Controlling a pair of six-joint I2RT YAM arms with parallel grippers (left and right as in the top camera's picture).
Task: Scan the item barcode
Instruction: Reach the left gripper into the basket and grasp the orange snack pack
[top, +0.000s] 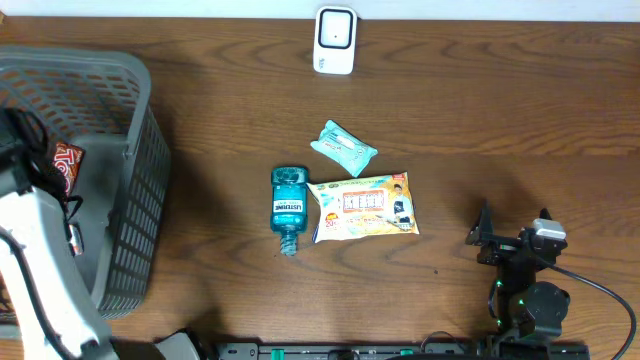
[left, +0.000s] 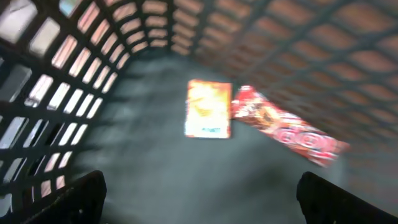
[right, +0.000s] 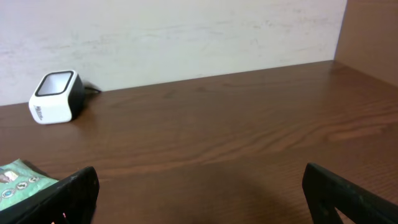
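Inside the grey basket (top: 120, 90), in the left wrist view, an orange packet (left: 209, 109) and a red packet (left: 287, 132) lie flat on its dark floor. My left gripper (left: 200, 185) hangs above them, open, with nothing between its fingers. The white barcode scanner (top: 335, 40) stands at the table's far edge. A blue mouthwash bottle (top: 288, 208), a yellow snack bag (top: 365, 206) and a green packet (top: 343, 148) lie mid-table. My right gripper (top: 510, 238) rests open at the front right, facing the scanner (right: 56, 97).
The basket's mesh walls (left: 56, 74) close in around my left gripper. The red packet (top: 66, 165) shows through the basket's top beside the white left arm (top: 40, 260). A corner of the green packet (right: 18, 180) lies left of my right gripper (right: 199, 177).
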